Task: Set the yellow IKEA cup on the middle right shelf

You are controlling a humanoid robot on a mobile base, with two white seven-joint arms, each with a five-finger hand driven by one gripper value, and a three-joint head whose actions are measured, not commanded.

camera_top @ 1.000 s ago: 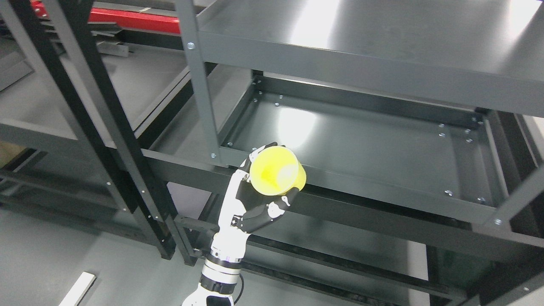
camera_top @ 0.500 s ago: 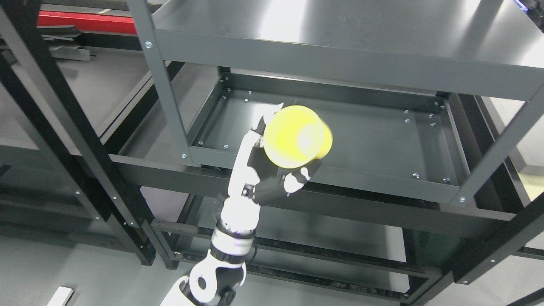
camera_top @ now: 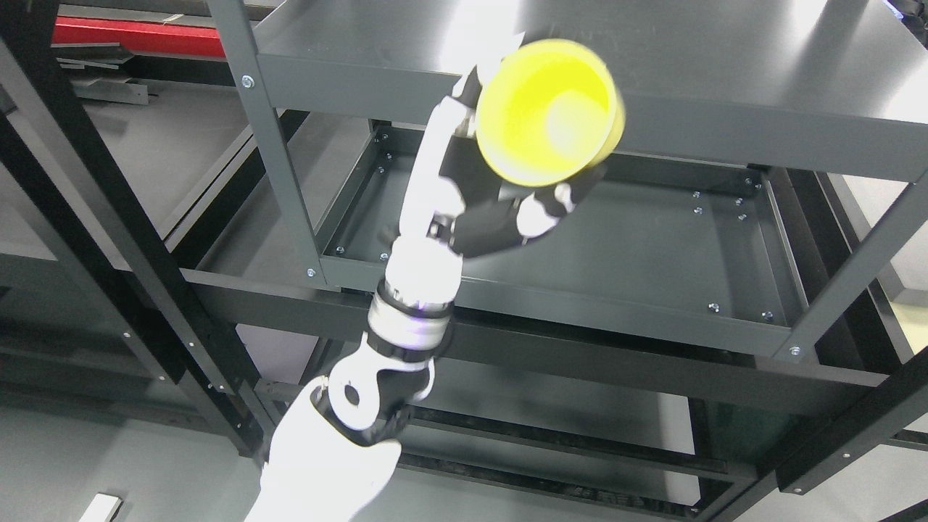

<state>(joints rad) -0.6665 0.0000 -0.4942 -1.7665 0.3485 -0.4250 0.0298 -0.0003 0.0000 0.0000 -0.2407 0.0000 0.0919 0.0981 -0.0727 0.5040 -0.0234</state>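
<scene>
In the head view, the left hand (camera_top: 500, 196) is gripping the yellow cup (camera_top: 547, 109), its fingers (camera_top: 540, 214) curling under and around the cup's lower wall so that the grasp looks closed and firm, with nothing else in it. The cup is hanging in the air, tipped so that its open mouth is facing the camera, and it is showing in front of the front lip of the upper shelf (camera_top: 725, 65), while the recessed middle shelf (camera_top: 638, 246) is lying below and behind it in the picture. How far the cup is standing out from the rack I cannot tell from this one angle. The left forearm is rising from the bottom edge left of the middle, crossing the front rail (camera_top: 580, 304) of the middle shelf; the right arm is not showing. The step in hand seems to be lifting the cup up toward the upper shelf. To do it well, the hand is probably needing to keep rising enough for the cup to clear the upper lip, then travel inward and toward the right part of the upper shelf, keeping the wrist above the front lip. The cup is also needing to be turned upright before it is set down, so that its base is meeting the shelf flat, and the fingers are best loosened only once it is resting there.
</scene>
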